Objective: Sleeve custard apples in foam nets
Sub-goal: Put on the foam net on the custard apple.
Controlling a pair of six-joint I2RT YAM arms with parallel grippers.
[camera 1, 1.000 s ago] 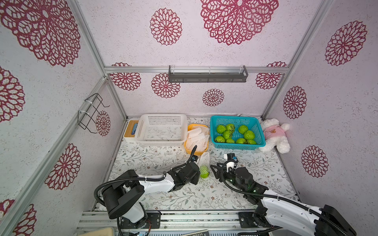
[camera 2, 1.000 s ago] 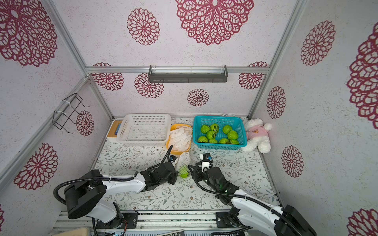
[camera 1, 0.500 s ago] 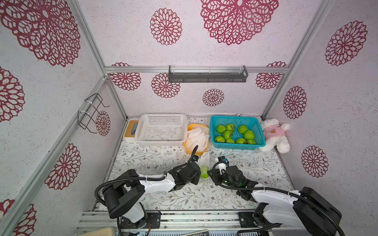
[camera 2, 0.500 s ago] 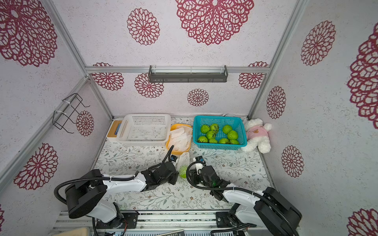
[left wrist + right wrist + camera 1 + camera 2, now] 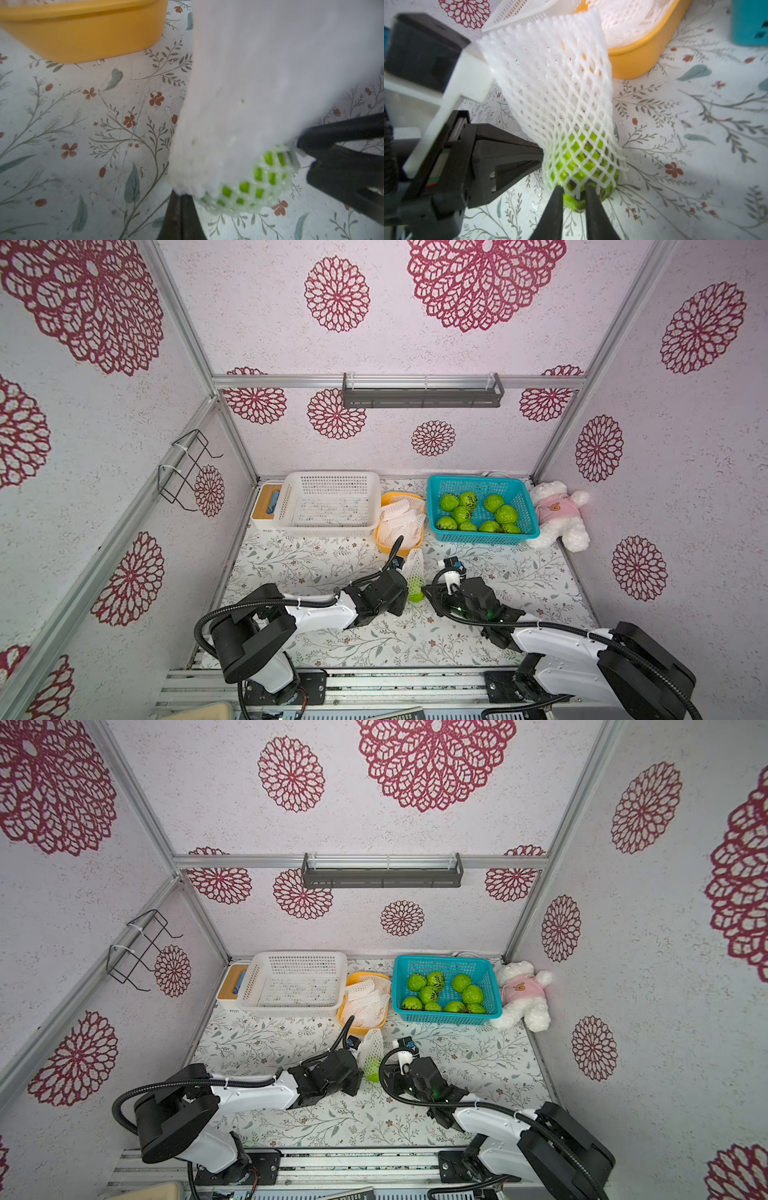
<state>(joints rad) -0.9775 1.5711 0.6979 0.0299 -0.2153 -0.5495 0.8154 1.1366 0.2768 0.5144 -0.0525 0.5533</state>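
Left fingers (image 5: 508, 149) pinch one foam net (image 5: 550, 83) over one custard apple (image 5: 574, 204); right fingers (image 5: 556, 207) narrow, grip unclear. We count nine more custard apples (image 5: 461, 514).

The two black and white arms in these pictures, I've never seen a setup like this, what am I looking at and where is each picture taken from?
They are two robot arms, left arm and right arm, on a flowered table. The top views look down from above; each wrist view rides on an arm. At the back: a white basket, a yellow tub of spare nets, a turquoise basket of loose custard apples. Between the arms one custard apple sits partly in a foam net. The left end effector pinches the net; the right end effector has its fingers slightly apart at its lower edge.
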